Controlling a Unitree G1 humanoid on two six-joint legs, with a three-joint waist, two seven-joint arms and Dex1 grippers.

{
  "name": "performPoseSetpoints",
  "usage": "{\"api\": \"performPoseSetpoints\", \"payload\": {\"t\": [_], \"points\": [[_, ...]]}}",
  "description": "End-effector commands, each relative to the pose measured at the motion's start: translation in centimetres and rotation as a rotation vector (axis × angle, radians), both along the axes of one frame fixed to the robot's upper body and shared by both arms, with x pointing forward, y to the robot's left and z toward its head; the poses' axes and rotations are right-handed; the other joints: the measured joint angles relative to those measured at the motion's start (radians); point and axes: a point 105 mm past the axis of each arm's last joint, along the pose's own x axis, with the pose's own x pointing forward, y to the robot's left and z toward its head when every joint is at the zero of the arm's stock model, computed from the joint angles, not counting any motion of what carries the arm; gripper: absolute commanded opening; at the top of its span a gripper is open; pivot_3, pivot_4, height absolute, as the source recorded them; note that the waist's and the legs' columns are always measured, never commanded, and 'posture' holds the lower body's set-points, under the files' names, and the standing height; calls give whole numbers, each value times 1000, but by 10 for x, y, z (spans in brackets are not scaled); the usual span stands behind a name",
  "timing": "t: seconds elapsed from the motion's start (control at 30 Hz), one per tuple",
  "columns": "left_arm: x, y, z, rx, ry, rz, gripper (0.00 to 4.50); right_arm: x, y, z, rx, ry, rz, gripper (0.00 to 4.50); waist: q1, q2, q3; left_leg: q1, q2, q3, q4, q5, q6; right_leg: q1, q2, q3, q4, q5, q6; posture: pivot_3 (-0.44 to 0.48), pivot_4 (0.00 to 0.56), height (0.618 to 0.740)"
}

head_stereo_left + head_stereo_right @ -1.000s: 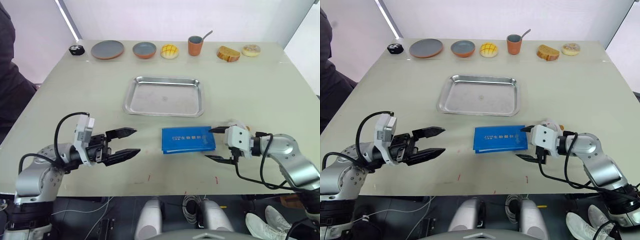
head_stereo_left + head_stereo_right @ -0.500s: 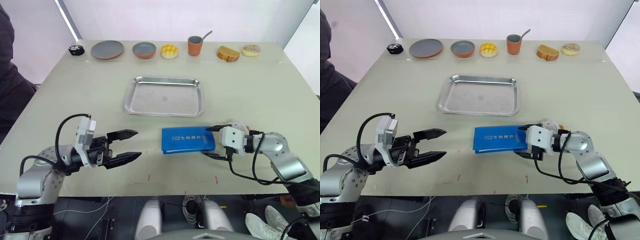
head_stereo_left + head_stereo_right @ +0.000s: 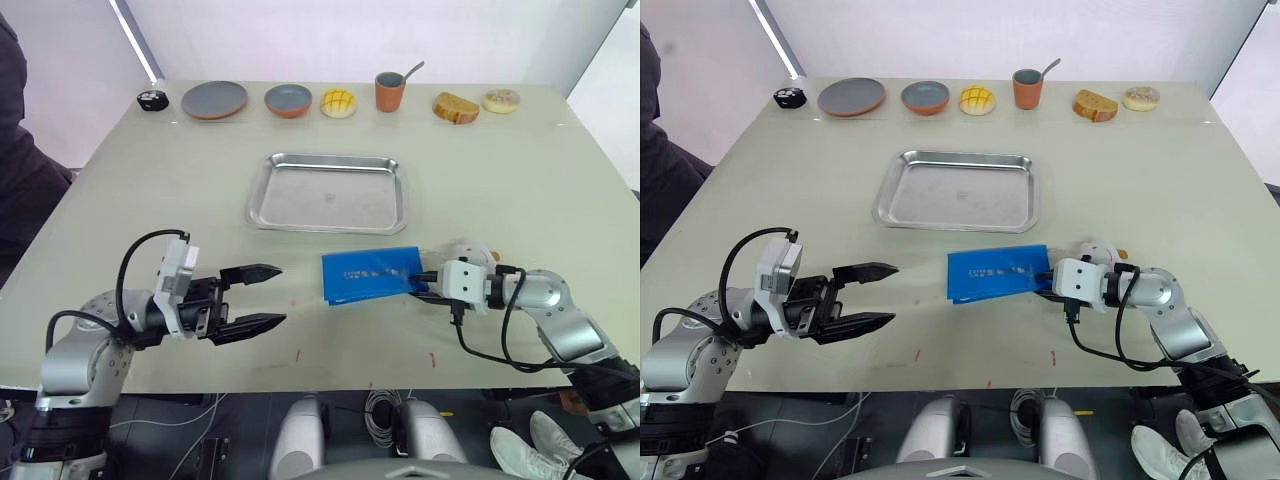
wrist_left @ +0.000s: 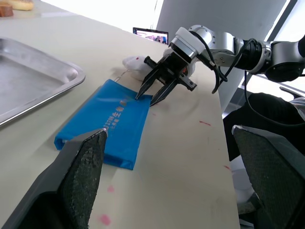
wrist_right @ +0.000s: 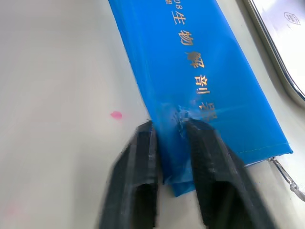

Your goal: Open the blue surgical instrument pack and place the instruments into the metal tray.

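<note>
The blue surgical instrument pack point(image 3: 370, 276) lies closed on the table, in front of the metal tray point(image 3: 328, 195), which holds nothing. My right gripper point(image 3: 418, 283) is shut on the pack's right edge; in the right wrist view its fingers point(image 5: 136, 162) pinch the puckered blue fabric point(image 5: 190, 62). My left gripper point(image 3: 282, 293) is open, holding nothing, a short way left of the pack. Its wrist view shows the pack point(image 4: 107, 126) and my right gripper point(image 4: 152, 93) on its far end. The instruments are hidden.
A white plush toy point(image 3: 465, 248) lies just behind my right gripper. Along the table's far edge stand a plate point(image 3: 215, 99), a bowl point(image 3: 289, 99), a bun point(image 3: 339, 102), a cup with a spoon point(image 3: 391, 91), bread point(image 3: 456, 107) and a doughnut point(image 3: 502, 100). A person point(image 3: 20, 180) is at the left.
My right gripper moved in onto the pack's right edge and shut on it; that end of the pack has shifted slightly. The left arm edged a little to the right, still open.
</note>
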Motion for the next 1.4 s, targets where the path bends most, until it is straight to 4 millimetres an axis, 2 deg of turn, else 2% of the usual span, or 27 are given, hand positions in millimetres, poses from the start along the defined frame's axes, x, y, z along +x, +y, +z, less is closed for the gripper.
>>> {"api": "performPoseSetpoints", "payload": {"t": [0.03, 0.33, 0.67, 0.9, 1.03, 1.17, 1.4], "points": [[0, -2, 7, 2, -41, -18, 4500, 6, -2, 6, 2, -26, -16, 17, 0, 0, 0, 0, 0, 0, 0, 0, 0, 0, 0, 0, 0, 0, 0, 0, 150, 740], [2, -3, 5, -3, -52, -10, 4500, 5, 1, 14, 35, -3, 4, 17, 0, 0, 0, 0, 0, 0, 0, 0, 0, 0, 0, 0, 0, 0, 0, 0, 150, 740], [4, 1, 4, -11, -62, 24, 4500, -18, 15, 51, 185, 245, 59, 17, 0, 1, 0, 0, 0, 0, 0, 0, 0, 0, 0, 0, 0, 0, 0, 0, 150, 740], [6, 18, 8, -3, -74, 82, 4500, -40, 18, 78, 184, 436, 108, 17, 1, 0, 0, 0, 0, 0, 0, 0, 0, 0, 0, 0, 0, 0, 0, 0, 150, 740], [3, 26, 8, 12, -71, 90, 4500, -45, 13, 77, 96, 540, 71, 17, 1, 0, 0, 0, 0, 0, 0, 0, 0, 0, 0, 0, 0, 0, 0, 0, 150, 740], [1, 28, 8, 21, -70, 85, 4500, -52, 18, 82, 94, 646, 84, 17, 0, 0, 0, 0, 0, 0, 0, 0, 0, 0, 0, 0, 0, 0, 0, 0, 150, 740], [-1, 16, -1, 21, -67, 49, 4500, -42, 22, 74, 51, 674, 82, 17, 1, 0, 0, -1, 0, 0, 0, 0, 0, 0, 0, 0, 0, 0, 0, 0, 150, 740]]}}
